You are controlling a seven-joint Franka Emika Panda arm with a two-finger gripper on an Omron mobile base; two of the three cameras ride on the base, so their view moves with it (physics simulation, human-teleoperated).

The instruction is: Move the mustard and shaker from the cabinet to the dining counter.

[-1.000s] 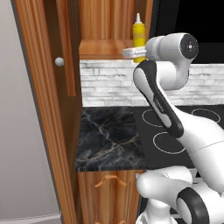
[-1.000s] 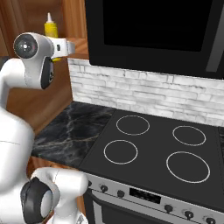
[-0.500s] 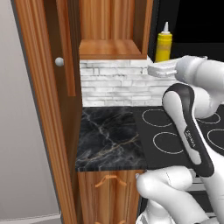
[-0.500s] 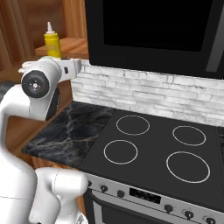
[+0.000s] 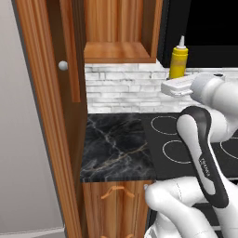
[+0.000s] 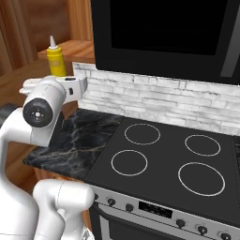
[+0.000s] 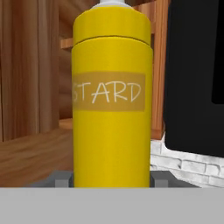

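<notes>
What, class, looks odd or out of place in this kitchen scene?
The mustard stands upright in mid-air beside the open cabinet, on no shelf or counter, because the gripper holds it. Nothing looks spilled or damaged.

Mustard [image 7: 112, 109] smooth glossy yellow plastic; cabinet [image 5: 116, 28] warm grained wood; counter [image 5: 116, 146] polished black veined marble.

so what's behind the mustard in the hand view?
Behind the mustard: wooden cabinet to its left and a black panel to its right, white brick below. What lies directly behind the bottle is covered.
</notes>
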